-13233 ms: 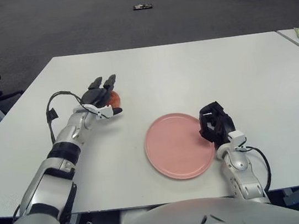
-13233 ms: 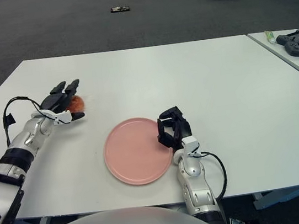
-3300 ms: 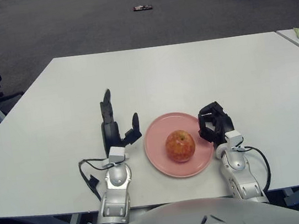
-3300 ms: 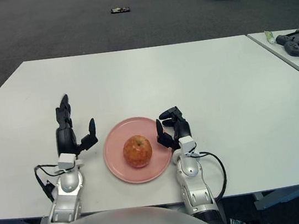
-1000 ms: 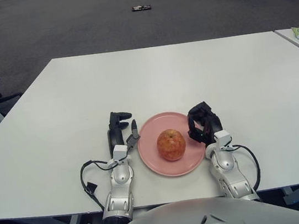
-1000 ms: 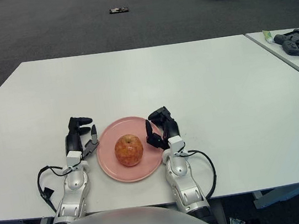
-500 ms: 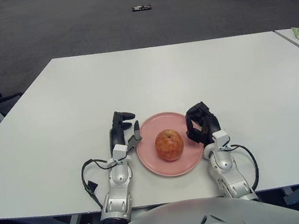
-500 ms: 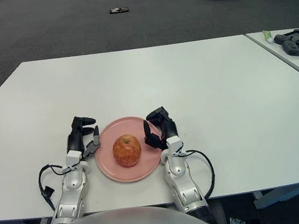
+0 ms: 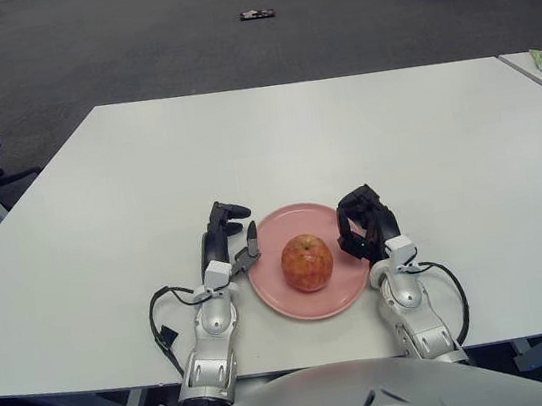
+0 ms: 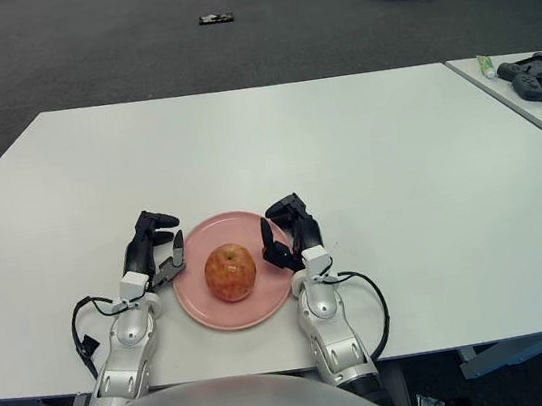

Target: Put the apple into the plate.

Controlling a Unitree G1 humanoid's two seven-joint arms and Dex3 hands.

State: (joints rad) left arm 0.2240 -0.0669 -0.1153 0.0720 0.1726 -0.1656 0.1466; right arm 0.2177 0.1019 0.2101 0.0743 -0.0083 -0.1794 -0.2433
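**Inspector:** Report the location of the task item.

**Operator:** The apple [image 9: 307, 263] sits upright near the middle of the pink plate [image 9: 279, 297], clear of the rim. I judge the placement done.

**Inspector:** And your hands?

**Operator:** My left hand [image 9: 224, 238] rests on the white table [image 9: 273, 142] just beside the plate's left edge, fingers loosely curled, holding nothing. My right hand [image 9: 365, 224] lies at the plate's right edge, fingers curled in and also empty. I cannot tell whether either one touches the rim. Neither touches the apple.

**Inspector:** Why flank the plate so?

**Operator:** My reading is that both hands are parked low and close to my body, out of the fruit's way, so nothing nudges the plate.

**Inspector:** Surroundings? Obstructions?

**Operator:** A second table [image 10: 529, 96] stands to my right, carrying a dark device [image 10: 534, 73] and a small tube [image 10: 485, 64]. A dark object [image 9: 258, 12] lies on the carpet far ahead. All are well apart from the plate; nothing stands in the way.
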